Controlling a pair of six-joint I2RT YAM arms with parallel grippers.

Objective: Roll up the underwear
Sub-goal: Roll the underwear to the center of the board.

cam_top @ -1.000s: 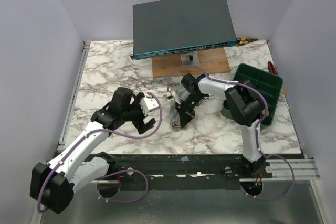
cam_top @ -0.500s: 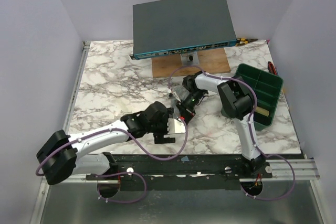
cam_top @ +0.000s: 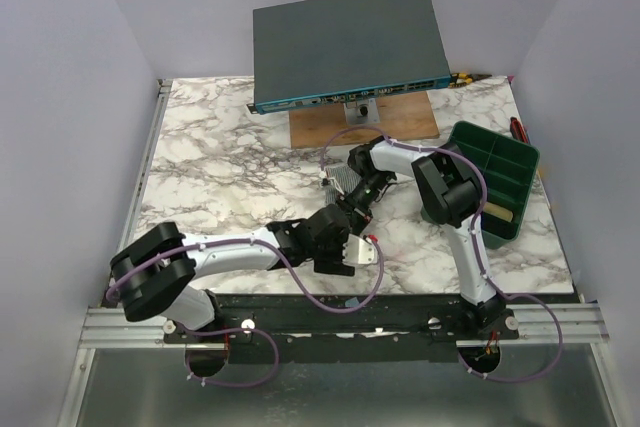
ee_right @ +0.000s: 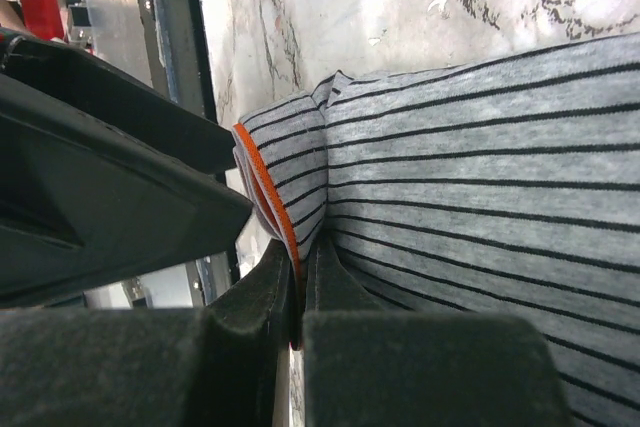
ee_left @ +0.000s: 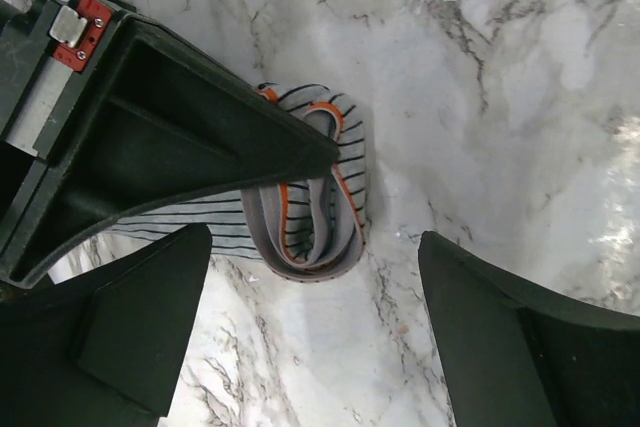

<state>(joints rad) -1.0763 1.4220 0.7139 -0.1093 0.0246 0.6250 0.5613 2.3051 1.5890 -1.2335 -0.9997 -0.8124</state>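
Observation:
The underwear (cam_top: 347, 181) is grey with black stripes and orange trim, and lies mid-table. In the left wrist view its near end (ee_left: 312, 209) is folded into a loose roll on the marble. My right gripper (cam_top: 357, 203) is shut on that rolled end; in the right wrist view its pads (ee_right: 262, 297) pinch the orange-edged fold (ee_right: 268, 182) of the striped cloth (ee_right: 480, 177). My left gripper (cam_top: 338, 231) is open just in front of the roll. Its fingers (ee_left: 140, 332) stand wide apart on either side of bare marble and touch nothing (ee_left: 320, 347).
A dark network switch (cam_top: 350, 42) stands on a wooden board (cam_top: 400, 125) at the back. A green tray (cam_top: 497, 172) sits at the right. The right gripper's black finger (ee_left: 190, 137) fills the upper left of the left wrist view.
My left arm has swung from the left side of the table across the front to the near end of the underwear. My right gripper has stayed shut on the cloth, shifting slightly back.

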